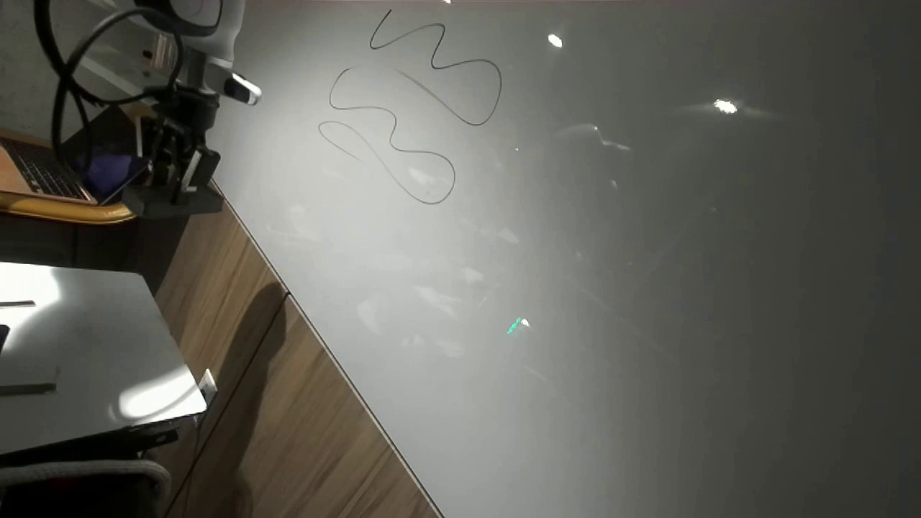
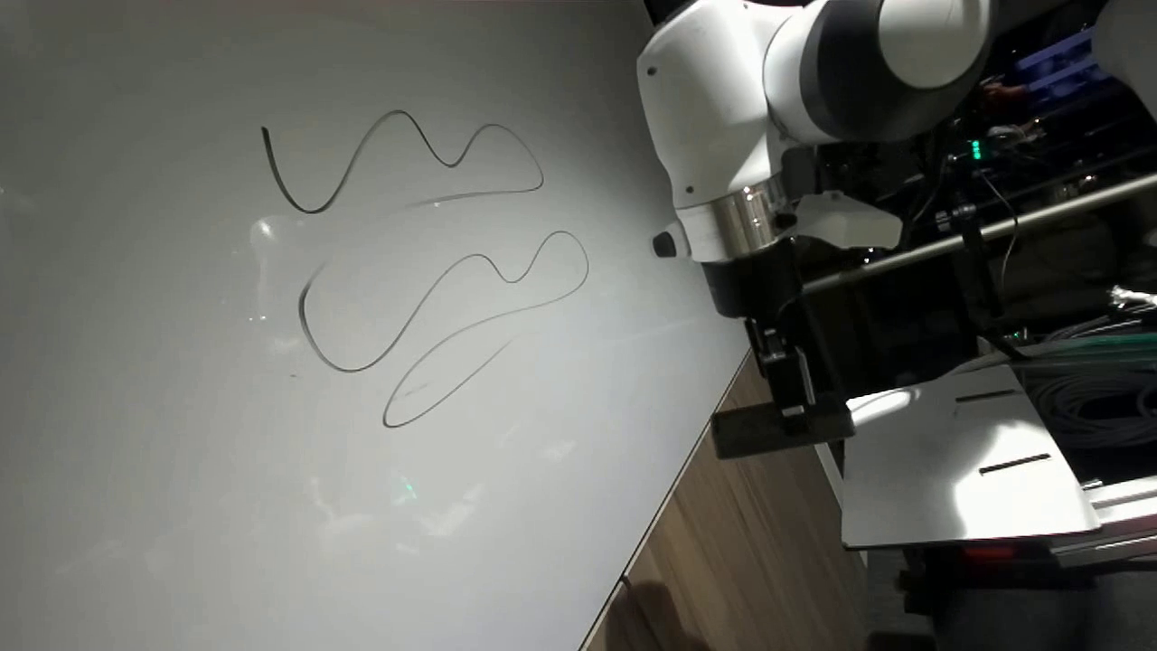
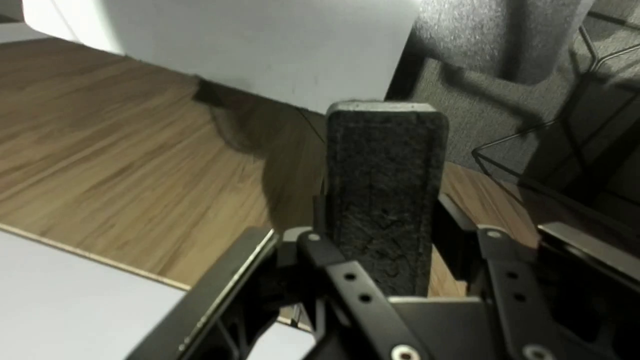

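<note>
My gripper point(image 3: 385, 220) is shut on a dark, fuzzy rectangular block point(image 3: 387, 165) with rounded corners, which looks like a board eraser. The block sticks out past the fingers. In both exterior views, the gripper point(image 1: 180, 167) point(image 2: 788, 380) holds the block point(image 1: 173, 204) point(image 2: 779, 430) beside the lower edge of a large glossy white board point(image 1: 647, 252) point(image 2: 226, 515). The block looks apart from the board, though the exact gap cannot be told. Thin dark wavy lines point(image 1: 432, 203) point(image 2: 351, 371) are drawn on the board, with breaks in places.
Brown wood panels point(image 1: 345, 403) point(image 2: 723, 533) point(image 3: 125, 175) border the board. A white tabletop point(image 1: 79, 338) point(image 2: 949, 515) point(image 3: 260, 50) stands near the gripper. A laptop point(image 1: 47, 173) and yellow tube point(image 1: 65, 208) lie behind the arm. A grey chair point(image 3: 490, 40) shows in the wrist view.
</note>
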